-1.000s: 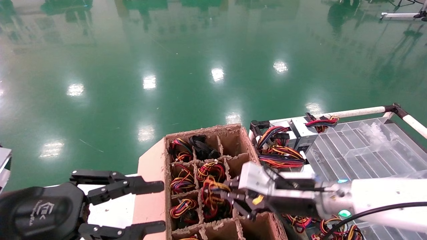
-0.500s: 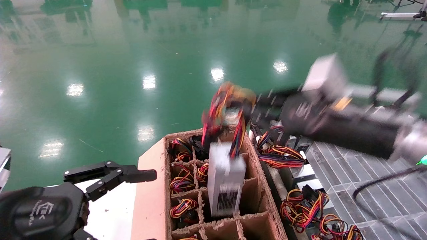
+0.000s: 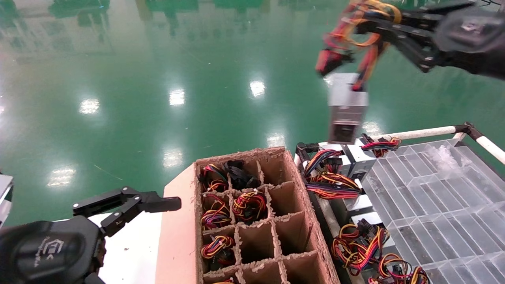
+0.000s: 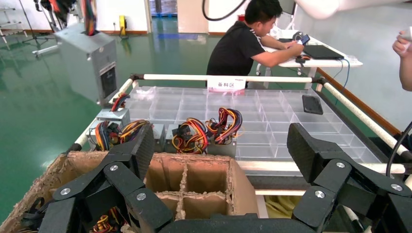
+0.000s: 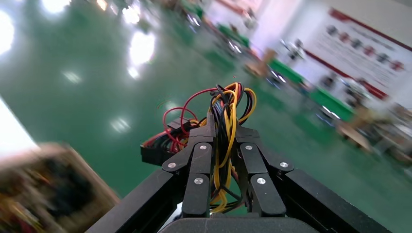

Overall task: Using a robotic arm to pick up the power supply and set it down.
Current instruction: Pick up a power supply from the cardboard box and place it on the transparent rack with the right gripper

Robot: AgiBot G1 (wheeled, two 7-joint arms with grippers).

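Note:
The power supply point(image 3: 347, 108), a grey metal box, hangs upright in the air by its red, yellow and black wire bundle point(image 3: 355, 35). My right gripper point(image 3: 365, 24) is shut on those wires, high at the upper right, above the tray's far end. In the right wrist view the wires point(image 5: 224, 104) run between the closed fingers of the right gripper point(image 5: 222, 128). The left wrist view shows the dangling power supply point(image 4: 90, 63) far off. My left gripper point(image 3: 167, 236) is parked open at the lower left beside the cardboard box; its fingers point(image 4: 221, 145) hold nothing.
A brown cardboard divider box point(image 3: 294, 173) holds several wired units in its left cells. To its right is a clear compartment tray point(image 3: 434, 185) with more power supplies point(image 3: 331, 177) along its near edge and a white rail point(image 3: 418, 133). A person point(image 4: 243, 43) sits beyond the tray.
My right gripper has pulled the power supply out of a box cell by its wires and swung it up and to the right. The left gripper's fingers have spread almost fully.

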